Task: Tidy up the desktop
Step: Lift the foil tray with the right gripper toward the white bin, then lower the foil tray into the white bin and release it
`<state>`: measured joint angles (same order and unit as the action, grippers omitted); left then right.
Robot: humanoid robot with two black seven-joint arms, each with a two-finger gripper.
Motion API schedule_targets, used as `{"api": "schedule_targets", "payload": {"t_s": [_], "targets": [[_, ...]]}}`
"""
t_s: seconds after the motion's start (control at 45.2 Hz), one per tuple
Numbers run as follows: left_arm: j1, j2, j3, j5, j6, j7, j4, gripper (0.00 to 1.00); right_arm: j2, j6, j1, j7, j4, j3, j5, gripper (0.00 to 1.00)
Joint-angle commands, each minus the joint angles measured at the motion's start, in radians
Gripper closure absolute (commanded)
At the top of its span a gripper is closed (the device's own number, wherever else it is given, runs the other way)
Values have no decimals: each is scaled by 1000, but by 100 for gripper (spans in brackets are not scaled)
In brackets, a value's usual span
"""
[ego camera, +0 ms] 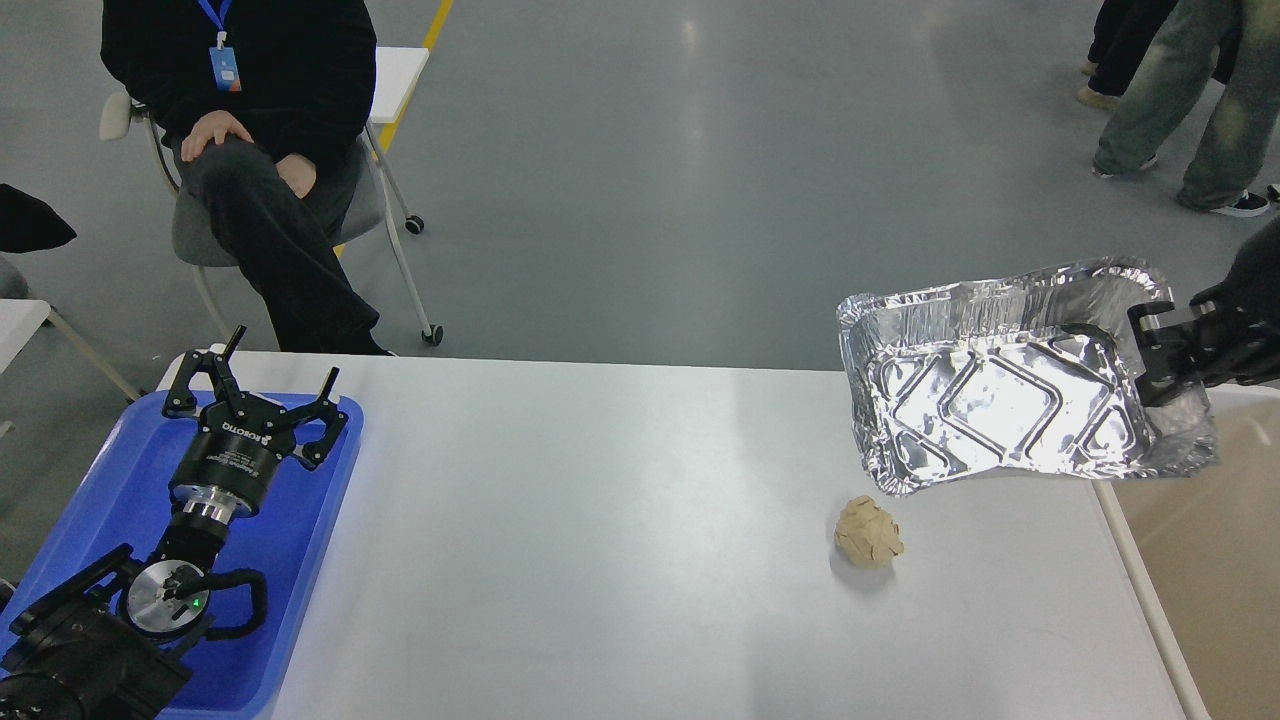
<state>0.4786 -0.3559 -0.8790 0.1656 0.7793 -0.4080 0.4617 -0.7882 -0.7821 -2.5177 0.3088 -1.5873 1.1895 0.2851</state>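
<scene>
The white desktop (620, 520) fills the middle of the head view. My right gripper (1160, 355) is shut on the right rim of a crumpled foil tray (1000, 400) and holds it tilted in the air above the desktop's far right corner. A crumpled beige paper ball (868, 533) lies on the desktop just below the tray's left end. My left gripper (280, 385) is open and empty, hovering over the blue tray (290, 520) at the desktop's left end.
A beige bin with a white rim (1210, 540) stands right of the desktop. A seated person in black (260, 130) is beyond the far left corner. People stand at the far right (1170, 90). A small white side table (20, 315) is at the left edge.
</scene>
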Motion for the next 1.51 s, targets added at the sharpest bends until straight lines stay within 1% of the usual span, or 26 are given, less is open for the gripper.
{"api": "schedule_targets", "payload": {"t_s": [0.0,0.111,0.244,0.376,0.487,0.686,0.797,0.974,1.018,1.129,1.262,1.373,1.417,1.483], "targets": [[0,0,0,0,0,0,0,1,11,-3,-81,0,7,58,-9,100],[0,0,0,0,0,0,0,1,-3,-3,-81,0,27,79,-7,100],[0,0,0,0,0,0,0,1,-22,-3,-81,0,61,150,-3,100],[0,0,0,0,0,0,0,1,-32,-3,-61,0,128,246,0,100],[0,0,0,0,0,0,0,1,-94,-3,-13,0,148,277,0,100],[0,0,0,0,0,0,0,1,-247,249,108,1,155,269,11,100],[0,0,0,0,0,0,0,1,-313,372,221,0,205,246,6,100],[-2,0,0,0,0,0,0,1,-376,550,424,0,268,136,-9,100],[-2,0,0,0,0,0,0,1,-410,601,473,0,280,93,-9,100],[-2,0,0,0,0,0,0,1,-509,661,592,-2,288,-33,-10,100],[-2,0,0,0,0,0,0,1,-546,675,787,-2,296,-209,-10,100],[-2,0,0,0,0,-2,0,1,-540,696,930,-2,355,-317,-10,100],[-2,0,0,0,0,0,-1,1,-525,724,988,-4,381,-343,-10,100],[-2,0,0,2,0,0,0,1,-471,786,1079,-4,434,-381,-27,100]]}}
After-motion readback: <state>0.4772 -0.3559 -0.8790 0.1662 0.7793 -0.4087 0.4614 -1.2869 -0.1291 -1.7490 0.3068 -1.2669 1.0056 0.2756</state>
